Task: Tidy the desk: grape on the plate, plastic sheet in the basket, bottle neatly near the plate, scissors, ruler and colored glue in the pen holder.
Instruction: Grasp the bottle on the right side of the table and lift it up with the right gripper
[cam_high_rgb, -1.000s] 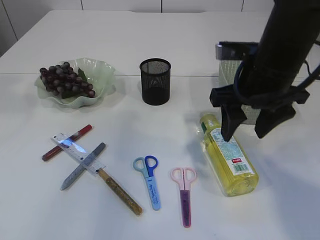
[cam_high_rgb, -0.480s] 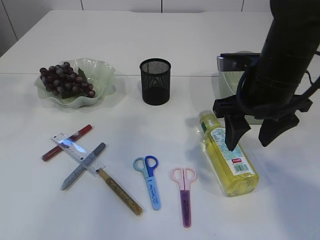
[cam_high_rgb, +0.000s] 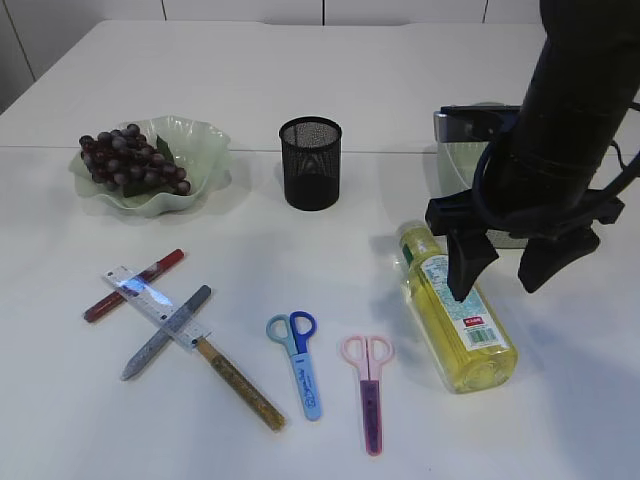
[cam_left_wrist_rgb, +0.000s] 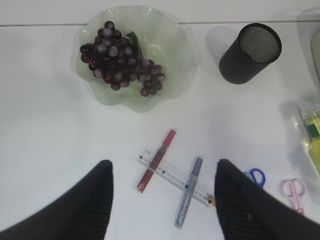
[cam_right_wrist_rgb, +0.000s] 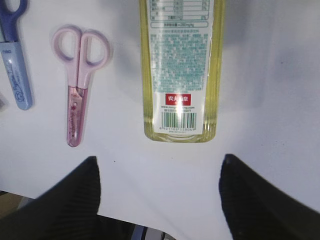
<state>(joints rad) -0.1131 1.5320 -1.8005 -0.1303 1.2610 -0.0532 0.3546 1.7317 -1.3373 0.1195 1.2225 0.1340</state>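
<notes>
The bottle (cam_high_rgb: 455, 310) of yellow liquid lies on its side at the right. My right gripper (cam_high_rgb: 505, 272) hangs open just above it, one finger over its label; in the right wrist view the bottle (cam_right_wrist_rgb: 181, 70) lies ahead of the open right gripper (cam_right_wrist_rgb: 160, 160). Purple grapes (cam_high_rgb: 130, 160) rest in the green plate (cam_high_rgb: 205, 140). The ruler (cam_high_rgb: 155, 305) lies crossed with red (cam_high_rgb: 133, 285), silver (cam_high_rgb: 165, 332) and gold (cam_high_rgb: 238, 383) glue sticks. Blue scissors (cam_high_rgb: 297, 360) and pink scissors (cam_high_rgb: 368, 385) lie at the front. My left gripper (cam_left_wrist_rgb: 164, 165) is open high above the ruler (cam_left_wrist_rgb: 172, 175). The plastic sheet is out of view.
The black mesh pen holder (cam_high_rgb: 311, 163) stands upright behind the middle. A pale green basket (cam_high_rgb: 462, 155) sits at the back right, mostly hidden behind my right arm. Bare white table lies between the plate and the ruler and along the front right.
My right gripper shifted a little to the right and lower over the bottle, then stayed still. Nothing on the table moved.
</notes>
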